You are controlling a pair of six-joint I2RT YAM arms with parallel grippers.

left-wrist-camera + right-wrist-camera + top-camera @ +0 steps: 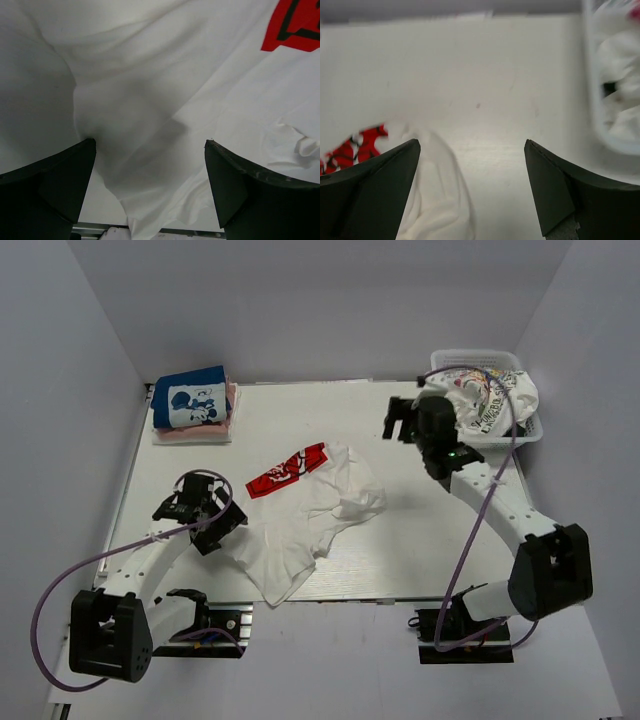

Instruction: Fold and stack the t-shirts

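Shirt: a white t-shirt (320, 510) with a red print lies crumpled in the middle of the counter (300, 420).
Handling: probably light and limp, so it should bunch and drag when pulled.
Hold: best pinched at an outer edge or corner.
Left end effector (149, 144): fingers apart, low over the shirt's left side, holding nothing.
Right end effector (472, 142): fingers apart above bare counter, beside the basket (530, 430).
Stack: a folded blue shirt (190, 402) on a pink shirt (195, 433), back left.

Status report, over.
Left gripper open, over white shirt. Right gripper open, empty, above table beside basket. Shirt crumpled, unfolded. Nothing in the way.
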